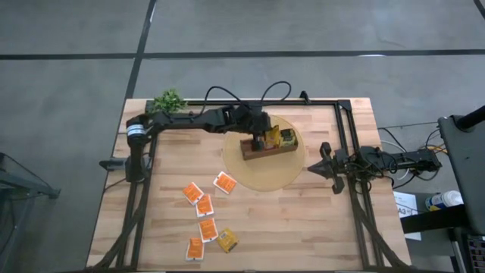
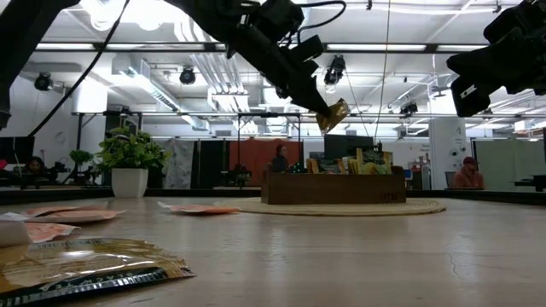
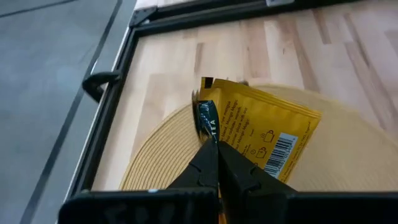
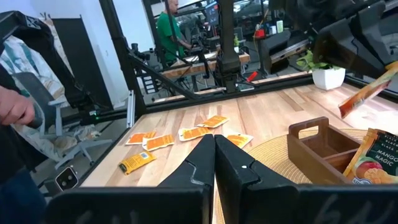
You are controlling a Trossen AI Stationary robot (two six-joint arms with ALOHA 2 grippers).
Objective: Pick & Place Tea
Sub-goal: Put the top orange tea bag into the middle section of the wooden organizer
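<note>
My left gripper [image 1: 267,136] [image 3: 212,149] is shut on a yellow tea sachet [image 3: 258,127] [image 2: 333,113], which hangs in the air above the brown wooden box [image 1: 265,149] [image 2: 333,186]. The box stands on a round woven mat [image 1: 261,173] and holds a few sachets [image 1: 287,138]. Several orange-and-white sachets [image 1: 204,205] and one yellow sachet [image 1: 227,240] lie flat on the table near its near-left part. My right gripper [image 1: 322,163] [image 4: 215,149] is shut and waits to the right of the mat, touching nothing. My left gripper pinches the yellow sachet between its two fingers at the edge with the dark label [image 3: 207,124]. The fingers [image 2: 309,95] slant down from above and from the table's left. The sachet is lifted clear and hangs tilted below the fingertips, over the box.
A small potted plant [image 1: 168,100] [image 2: 128,153] stands at the far-left corner. A black metal frame [image 1: 345,136] runs along the table's far, left and right sides. People [image 4: 168,25] are in the room beyond. Bare wood lies between the mat and the near edge on the right.
</note>
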